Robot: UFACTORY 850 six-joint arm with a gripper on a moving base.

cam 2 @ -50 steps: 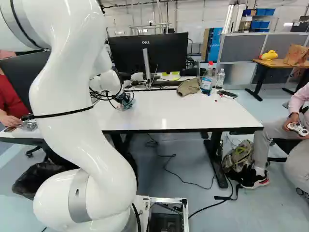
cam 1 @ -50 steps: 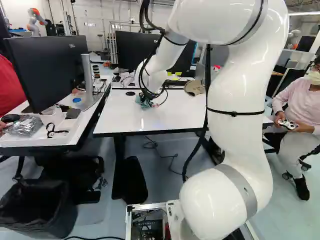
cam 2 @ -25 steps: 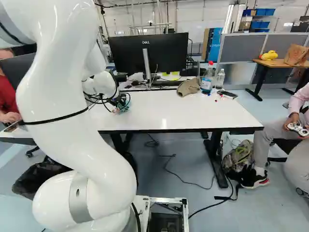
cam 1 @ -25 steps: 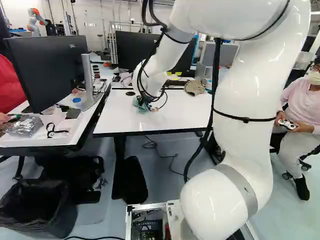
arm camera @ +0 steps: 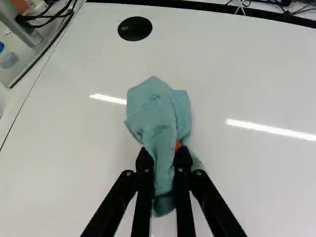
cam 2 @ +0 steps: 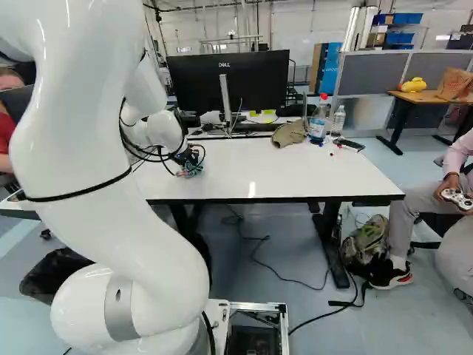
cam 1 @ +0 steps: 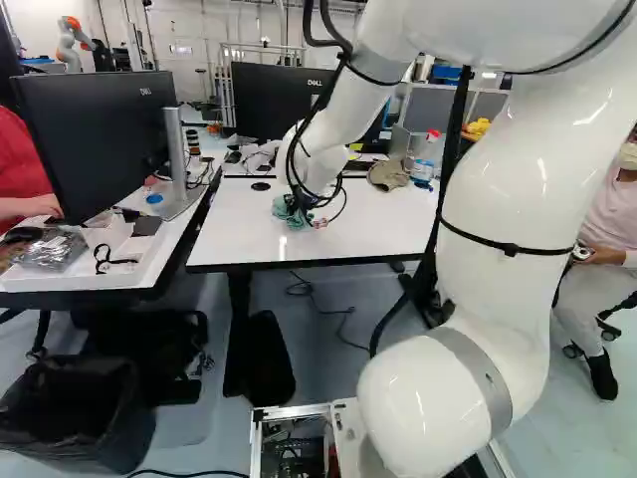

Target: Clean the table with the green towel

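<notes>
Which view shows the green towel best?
The wrist view: the towel, gripped by the tool, is large, mostly unobstructed. The left base view shows a small bunch; the right base view, only partly hidden scraps.

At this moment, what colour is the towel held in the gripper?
The towel is a pale blue-green, plain; it shows best in the wrist view.

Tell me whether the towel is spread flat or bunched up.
Bunched up: the hand pinches the towel between its fingers, and the part ahead of them is creased and lumped, not flat.
</notes>
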